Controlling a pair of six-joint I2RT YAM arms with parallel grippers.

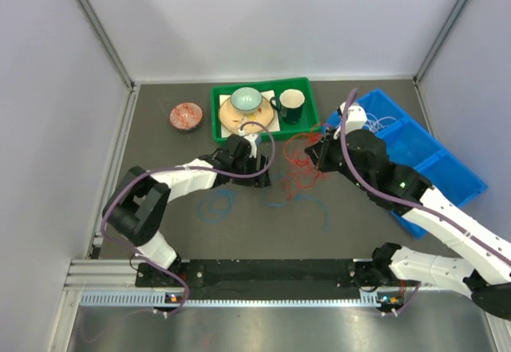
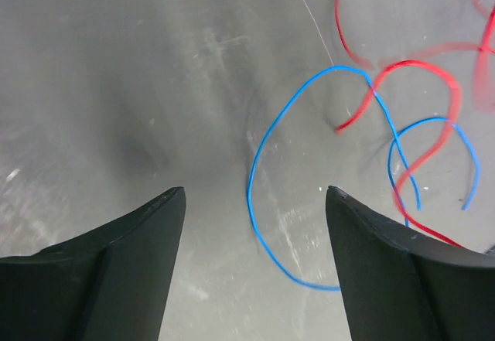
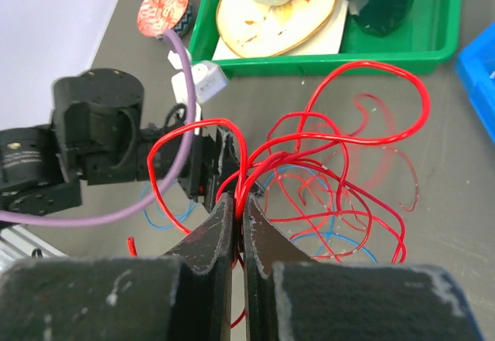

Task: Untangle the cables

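Note:
The red cable (image 1: 299, 164) lies in a tangled heap of loops at mid-table, with blue cable loops (image 1: 218, 203) on the mat to its left and below it. My right gripper (image 1: 318, 157) is shut on several red strands (image 3: 370, 64), bunched between its jaws (image 3: 239, 202) and lifted off the mat. My left gripper (image 1: 263, 175) is open and empty (image 2: 255, 194), low over the mat with a blue loop (image 2: 250, 190) between its fingers. Red loops (image 2: 418, 64) cross the blue ones to the right. A very thin white strand (image 2: 309, 12) runs across the mat above them.
A green tray (image 1: 217, 132) behind the tangle holds a pale bowl (image 1: 246, 98) on a plate and a dark mug (image 1: 290, 104). A small red patterned dish (image 1: 186, 116) sits at back left. A blue bin (image 1: 447, 168) with white wires (image 1: 385, 120) stands at right.

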